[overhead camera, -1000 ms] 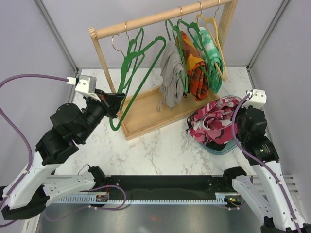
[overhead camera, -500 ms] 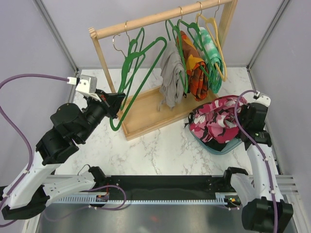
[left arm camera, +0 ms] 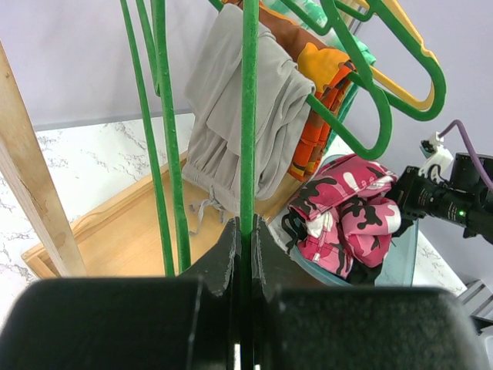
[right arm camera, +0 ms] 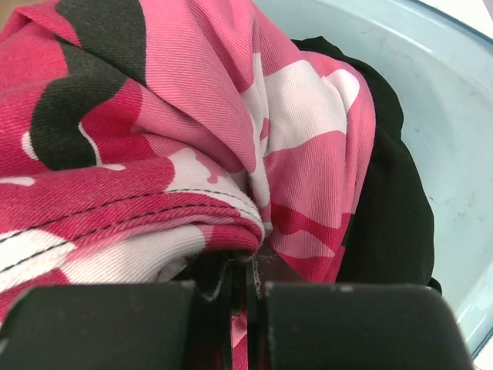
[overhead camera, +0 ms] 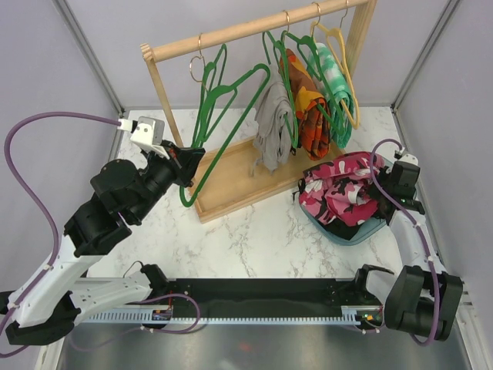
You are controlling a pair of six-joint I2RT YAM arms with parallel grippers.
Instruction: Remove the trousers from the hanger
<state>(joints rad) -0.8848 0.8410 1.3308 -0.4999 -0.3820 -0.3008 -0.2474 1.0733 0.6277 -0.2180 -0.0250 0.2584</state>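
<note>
My left gripper (overhead camera: pixel 187 164) is shut on one shoulder of an empty green hanger (overhead camera: pixel 225 127) that is held off the wooden rail, its hook free; the shoulder runs up between its jaws in the left wrist view (left arm camera: pixel 248 154). Grey trousers (overhead camera: pixel 271 127), orange-patterned trousers (overhead camera: pixel 310 116) and green-white trousers (overhead camera: pixel 337 77) hang on hangers further right. The pink-white-dark camouflage trousers (overhead camera: pixel 339 189) lie bunched in a light blue basket (overhead camera: pixel 371 228) on top of black trousers (right arm camera: pixel 393 200). My right gripper (right arm camera: pixel 239 270) is shut on a fold of the camouflage trousers (right arm camera: pixel 154 116).
The wooden rack (overhead camera: pixel 246 31) stands on a wooden base tray (overhead camera: pixel 231 177) at the back of the marble table. A second empty green hanger (overhead camera: pixel 204 85) hangs beside the held one. A yellow hanger (overhead camera: pixel 350 92) hangs at the right end. Grey walls close both sides.
My left gripper has shifted slightly right with the green hanger. My right arm has folded back and lowered over the basket, and the camouflage trousers have settled a little.
</note>
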